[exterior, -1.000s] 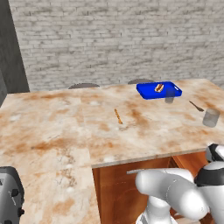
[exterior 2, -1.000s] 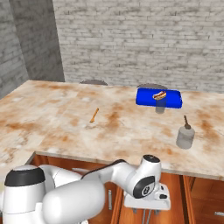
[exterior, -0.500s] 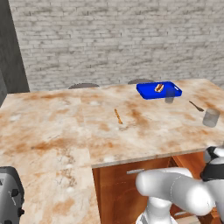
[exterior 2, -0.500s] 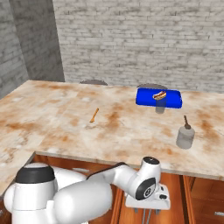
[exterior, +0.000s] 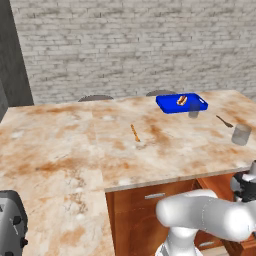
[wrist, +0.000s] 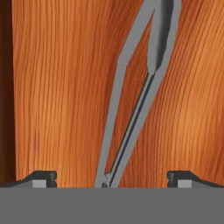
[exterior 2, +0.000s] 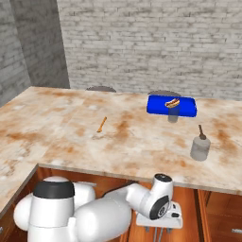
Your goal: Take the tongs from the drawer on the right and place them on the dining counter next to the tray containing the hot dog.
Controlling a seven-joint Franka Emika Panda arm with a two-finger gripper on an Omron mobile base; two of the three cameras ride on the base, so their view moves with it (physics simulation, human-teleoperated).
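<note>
From the left base view, the blue tray [exterior: 182, 103] is sitting at the far end of the marbled bench [exterior: 90, 145], the hot dog [exterior: 182, 100] lying inside it. A thin orange stick [exterior: 135, 132] is lying mid-bench, and a dark-handled utensil [exterior: 224, 121] is resting beside a grey cup [exterior: 241, 134] near the right edge. The white arm is bending low in front of the wooden cabinets.

From the right base view, the tray [exterior 2: 171, 105] is lying past a small glass [exterior 2: 173, 115], and the arm is reaching down under the bench edge, its hand dipping into the open drawer [exterior 2: 189, 212].

In the hand view, the tongs [wrist: 138, 94] are lying flat on the drawer's wood floor [wrist: 61, 87], running between the gripper [wrist: 112, 177] tips. The jaws are standing wide apart, one fingertip on either side of the tongs, clasping nothing.
</note>
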